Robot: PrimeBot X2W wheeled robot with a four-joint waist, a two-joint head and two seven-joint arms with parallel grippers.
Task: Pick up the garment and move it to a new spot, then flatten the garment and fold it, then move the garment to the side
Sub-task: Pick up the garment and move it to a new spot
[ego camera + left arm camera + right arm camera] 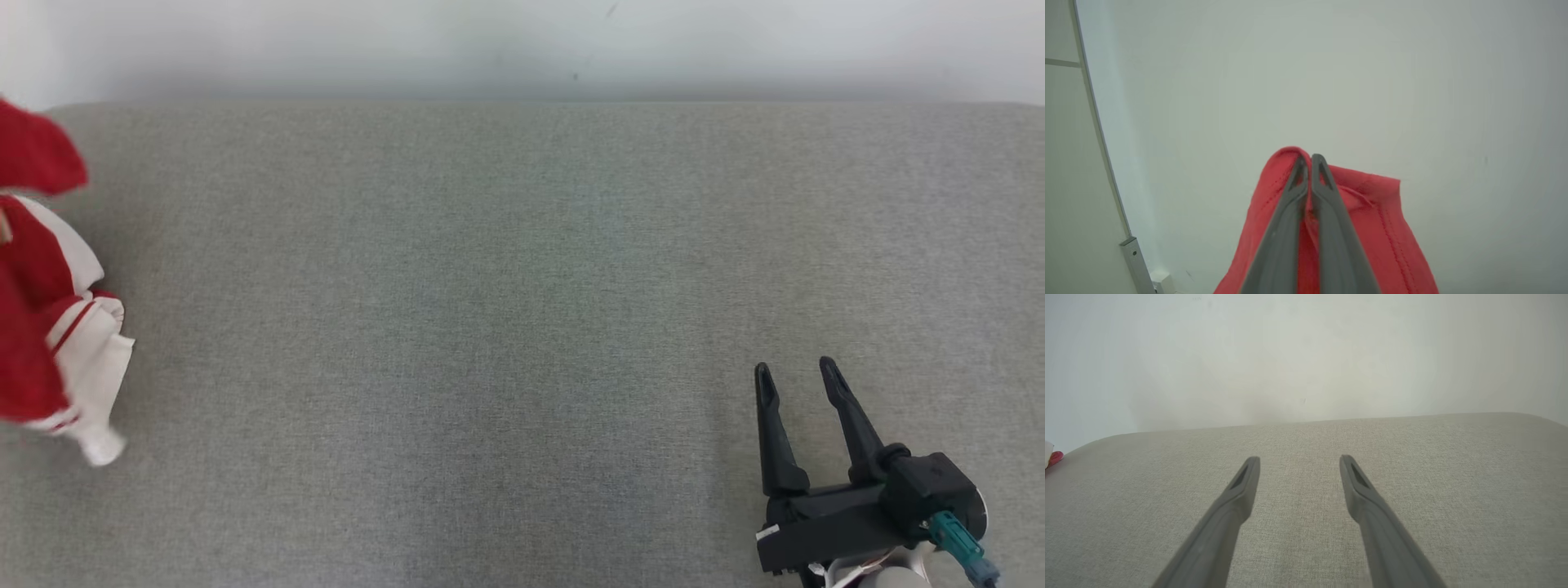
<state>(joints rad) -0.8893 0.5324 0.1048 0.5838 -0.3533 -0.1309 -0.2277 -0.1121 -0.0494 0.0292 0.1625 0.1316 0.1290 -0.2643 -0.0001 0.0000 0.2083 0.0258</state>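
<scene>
Left claw (1310, 157): pinched tight on a red fold of the garment (1372, 204).
Right claw (794, 365): spread wide, holding nothing, near the surface's (522, 286) front right corner.
Garment: bunched at the left edge, seemingly lifted.
Carry: lift clear, travel slowly toward the middle, avoid dragging.

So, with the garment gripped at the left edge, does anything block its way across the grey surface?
Nothing visible does. The red and white fabric garment, pinched in the left jaws, is at the far left; the grey cloth-covered surface beside it lies bare. The open right jaws sit at the lower right.
</scene>
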